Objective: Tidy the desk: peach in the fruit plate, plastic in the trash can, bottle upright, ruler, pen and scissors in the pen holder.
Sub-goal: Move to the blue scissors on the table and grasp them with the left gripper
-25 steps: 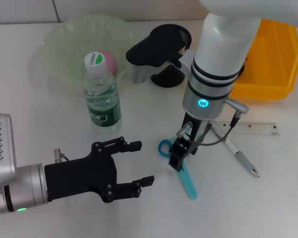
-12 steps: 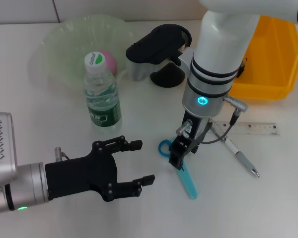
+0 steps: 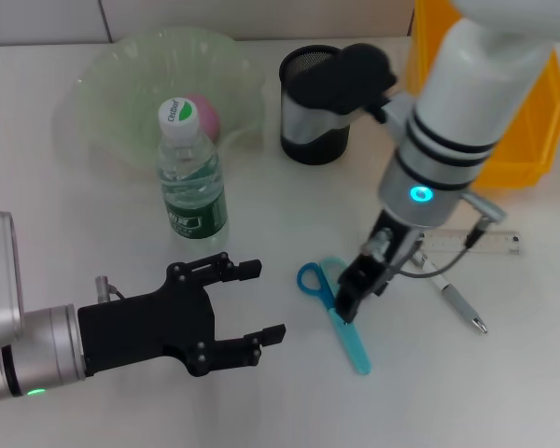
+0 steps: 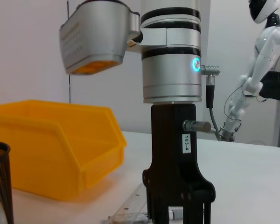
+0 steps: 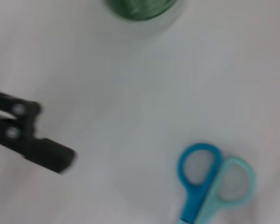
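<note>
We counted one of each thing on the white desk point(image 3: 93, 233): one clear plastic bottle point(image 3: 192, 182) standing upright with a white cap and green label, one pink peach point(image 3: 205, 112) lying in one pale green, translucent, wavy-rimmed fruit plate point(image 3: 121, 75), one black mesh pen holder point(image 3: 310, 117), one orange bin point(image 3: 532, 140), one pair of scissors point(image 3: 336, 313), one clear ruler point(image 3: 476, 242) and one pen point(image 3: 457, 301).

The scissors lay flat near the middle of the desk, with one darker blue loop, one lighter teal loop and the teal blades pointing toward us. The ruler and pen lay just beyond them to the right, the pen crossing the ruler's near edge. We saw no plastic scrap.

The right gripper point(image 3: 355, 291) hung low directly over the scissors, close above the pivot; whether it touched them we could not tell, nor how far apart its black fingers stood. In the left wrist view that gripper point(image 4: 177, 205) showed as a black block under a silver wrist with a glowing ring. In the right wrist view the scissors' loops point(image 5: 214, 179) lay just below the camera.

The left gripper point(image 3: 252, 303) hovered low at the near left of the desk with its black fingers spread wide, holding nothing and touching nothing, well short of the bottle.
</note>
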Controlling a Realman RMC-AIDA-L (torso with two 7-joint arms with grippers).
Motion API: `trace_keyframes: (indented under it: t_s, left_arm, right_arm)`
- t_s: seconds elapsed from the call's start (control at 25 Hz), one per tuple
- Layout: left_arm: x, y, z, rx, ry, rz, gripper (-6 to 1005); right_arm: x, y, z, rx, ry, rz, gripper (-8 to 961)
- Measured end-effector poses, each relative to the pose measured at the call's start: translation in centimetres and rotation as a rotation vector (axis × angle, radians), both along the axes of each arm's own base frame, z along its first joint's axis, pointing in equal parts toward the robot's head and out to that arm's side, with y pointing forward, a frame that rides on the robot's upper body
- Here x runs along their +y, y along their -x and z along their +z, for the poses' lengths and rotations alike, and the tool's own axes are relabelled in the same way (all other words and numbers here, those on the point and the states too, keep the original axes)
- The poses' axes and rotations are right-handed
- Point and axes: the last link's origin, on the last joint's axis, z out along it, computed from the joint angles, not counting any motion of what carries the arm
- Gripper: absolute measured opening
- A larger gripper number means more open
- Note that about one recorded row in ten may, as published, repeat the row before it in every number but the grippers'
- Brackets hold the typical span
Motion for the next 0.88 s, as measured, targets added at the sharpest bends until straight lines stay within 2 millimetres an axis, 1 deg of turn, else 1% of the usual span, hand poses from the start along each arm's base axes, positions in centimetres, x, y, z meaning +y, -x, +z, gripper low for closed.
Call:
trace_keyframes:
  t_s: [0.04,0.08,0.12,0.16,0.2,0.24,0.28,0.32,0.36,0.4,0.44,0.48,0.52,0.56,0.6,0.72,0.8,0.84,0.88]
  left_arm:
    - [0.0,0.0,0.0,-0.002,-0.003,0.002,789]
    - [0.0,0.0,0.1,-0.004,-0.006,0.006,789]
    - [0.1,0.1,0.2,-0.006,-0.010,0.009,789]
    - [0.1,0.1,0.2,-0.009,-0.016,0.015,789]
    - [0.1,0.1,0.2,-0.009,-0.016,0.015,789]
    - [0.2,0.1,0.3,-0.012,-0.021,0.017,789]
    - [0.3,0.1,0.4,-0.013,-0.024,0.019,789]
    - [0.4,0.1,0.4,-0.015,-0.028,0.020,789]
    - [0.5,0.1,0.5,-0.018,-0.034,0.022,789]
    - [0.5,0.1,0.5,-0.018,-0.034,0.022,789]
    - [0.6,0.0,0.6,-0.020,-0.035,0.023,789]
    - [0.6,0.0,0.6,-0.021,-0.037,0.024,789]
    - [0.7,0.0,0.7,-0.023,-0.039,0.025,789]
    - [0.8,-0.1,0.7,-0.027,-0.040,0.028,789]
    - [0.8,-0.1,0.7,-0.027,-0.040,0.028,789]
    - [0.9,-0.2,0.9,-0.038,-0.036,0.035,789]
    - [0.9,-0.7,1.3,-0.081,-0.014,0.041,789]
    - [0.9,-0.7,1.3,-0.081,-0.014,0.041,789]
    - [0.8,-0.9,1.4,-0.096,-0.010,0.035,789]
  right_arm:
    - [-0.1,-0.3,1.2,0.023,-0.026,-0.011,581]
    - [-0.1,-0.3,1.2,0.023,-0.026,-0.011,582]
    - [-0.1,-0.4,1.7,0.030,-0.037,-0.012,583]
    - [-0.2,-0.6,3.3,0.051,-0.073,-0.023,584]
    - [-0.2,-0.6,3.3,0.051,-0.073,-0.023,586]
    - [-0.2,-0.6,4.9,0.077,-0.116,-0.021,587]
    - [-0.2,-0.6,4.9,0.077,-0.116,-0.021,588]
    - [-0.2,-0.6,5.8,0.089,-0.137,-0.017,589]
    - [-0.3,-0.4,7.5,0.121,-0.179,-0.001,591]
    - [-0.3,-0.4,7.5,0.121,-0.179,-0.001,592]
    - [-0.3,-0.2,9.1,0.158,-0.218,0.020,593]
    - [-0.3,-0.2,9.1,0.158,-0.218,0.020,594]
    - [-0.4,-0.2,10.1,0.182,-0.247,0.035,596]
    - [-0.6,-0.4,11.6,0.225,-0.287,0.058,597]
    - [-0.6,-0.4,11.6,0.225,-0.287,0.058,598]
    - [-1.8,-0.8,13.6,0.352,-0.331,0.097,602]
    - [-3.8,-1.5,15.4,0.537,-0.347,0.147,604]
    - [-3.8,-1.5,15.4,0.537,-0.347,0.147,605]
    - [-4.3,-1.9,15.7,0.564,-0.348,0.162,607]
